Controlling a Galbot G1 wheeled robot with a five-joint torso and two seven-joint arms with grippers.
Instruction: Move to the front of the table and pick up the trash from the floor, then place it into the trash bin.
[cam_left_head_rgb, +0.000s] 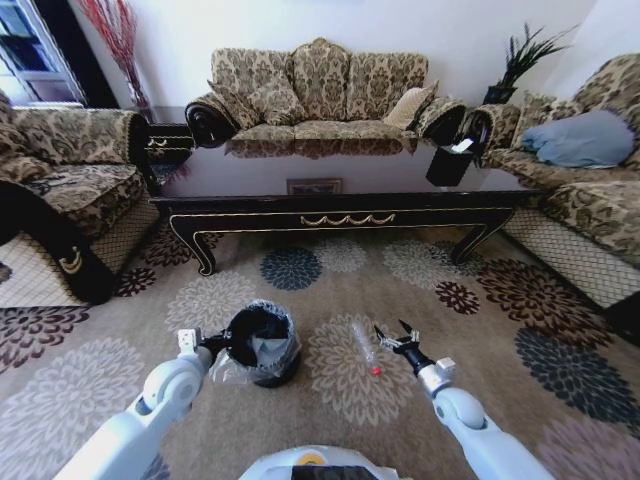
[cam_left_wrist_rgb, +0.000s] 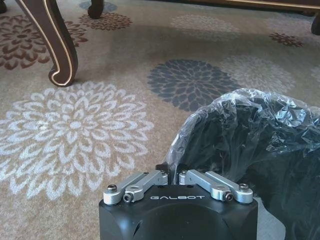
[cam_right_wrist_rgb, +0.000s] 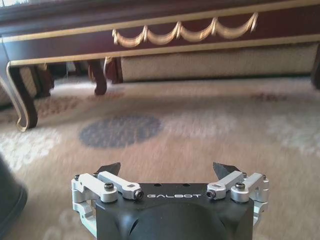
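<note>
The clear bottle (cam_left_head_rgb: 366, 349) lies on the floor (cam_left_head_rgb: 330, 400) just right of the trash bin (cam_left_head_rgb: 262, 343), so the right hand (cam_left_head_rgb: 396, 338), open wide beside it, should go down straight over its middle, while the left hand (cam_left_head_rgb: 205, 342) pinches the bin's liner.

One table (cam_left_head_rgb: 340, 205), one trash bin (cam_left_head_rgb: 262, 343) at the left gripper's (cam_left_head_rgb: 218, 342) closed jaws, one clear bottle (cam_left_head_rgb: 366, 348) just beside the right gripper's (cam_left_head_rgb: 394, 335) spread jaws, two grippers, three sofas.
</note>
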